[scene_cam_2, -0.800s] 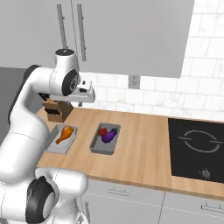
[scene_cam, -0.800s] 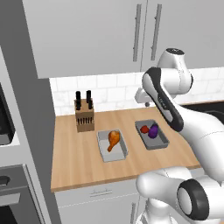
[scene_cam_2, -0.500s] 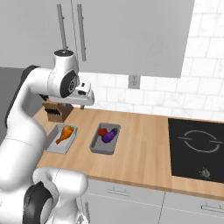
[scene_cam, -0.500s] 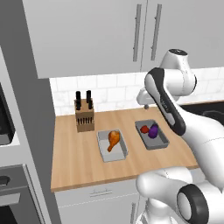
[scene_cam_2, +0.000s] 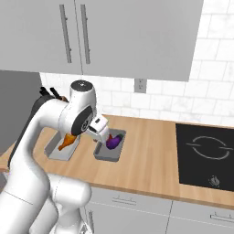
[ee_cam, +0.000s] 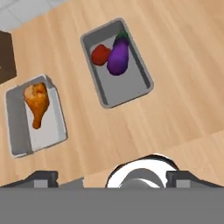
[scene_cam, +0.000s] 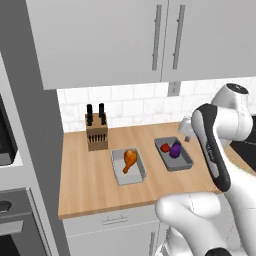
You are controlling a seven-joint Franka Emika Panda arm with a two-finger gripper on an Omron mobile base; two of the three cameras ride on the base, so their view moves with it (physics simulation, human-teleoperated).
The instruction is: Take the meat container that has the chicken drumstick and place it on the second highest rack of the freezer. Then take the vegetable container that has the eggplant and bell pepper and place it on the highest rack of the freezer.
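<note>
The meat container (ee_cam: pixel 46 131) holds an orange chicken drumstick (ee_cam: pixel 37 101) and sits on the wooden counter left of the vegetable container (ee_cam: pixel 120 89). That second grey tray carries a purple eggplant (ee_cam: pixel 117 57) and a red bell pepper (ee_cam: pixel 100 54). My gripper (ee_cam: pixel 113 178) hangs open above the counter, near the vegetable container, with nothing between its fingers. The left base view shows the meat container (scene_cam: pixel 131 175) and the vegetable container (scene_cam: pixel 181 161) side by side, with the hand (scene_cam: pixel 186 131) just behind the latter. In the right base view the gripper (scene_cam_2: pixel 104 135) hovers over the vegetable container (scene_cam_2: pixel 106 153).
A dark knife block (scene_cam: pixel 96 132) stands at the back left of the counter (scene_cam: pixel 90 185). A black cooktop (scene_cam_2: pixel 205 155) lies to the right. White wall cabinets (scene_cam: pixel 125 35) hang overhead, and a tall grey panel (scene_cam: pixel 30 125) bounds the counter on the left.
The arm has swung down and back, lowering the hand from near the cabinets to just above the vegetable container. Both containers stay put.
</note>
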